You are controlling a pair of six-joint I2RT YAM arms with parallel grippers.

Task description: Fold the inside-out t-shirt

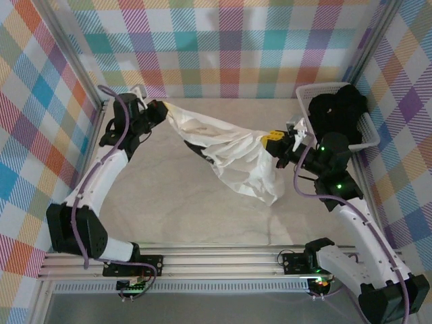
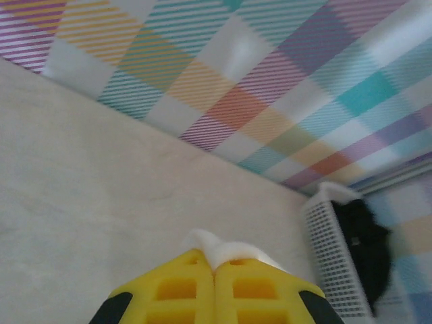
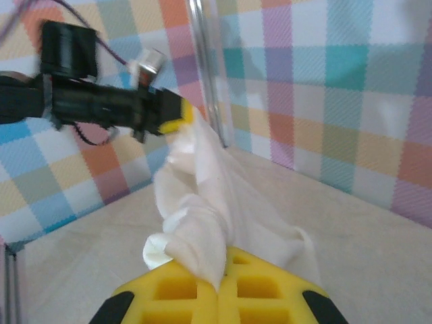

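The inside-out t-shirt (image 1: pixel 233 155): one item, white, thin cloth. I log it as strung in the air between the two arms above the table (image 1: pixel 182 216). It runs from far left down to right of centre, and a loose crumpled fold hangs below its right end toward the tabletop; I cannot tell whether that fold touches the table. Left gripper (image 1: pixel 163 109): I read its yellow fingers (image 2: pixel 179 290) as pressed together, with a small tuft of the white cloth pinched between the tips. Right gripper (image 1: pixel 273 140): yellow fingers (image 3: pixel 266 297) likewise pressed together, pinching a twisted bunch of the cloth. White plastic basket (image 1: pixel 370 135): far right corner, just beside the right arm, holding a black garment (image 1: pixel 337 104). Plaid walls (image 1: pixel 223 47): left, far and right sides.
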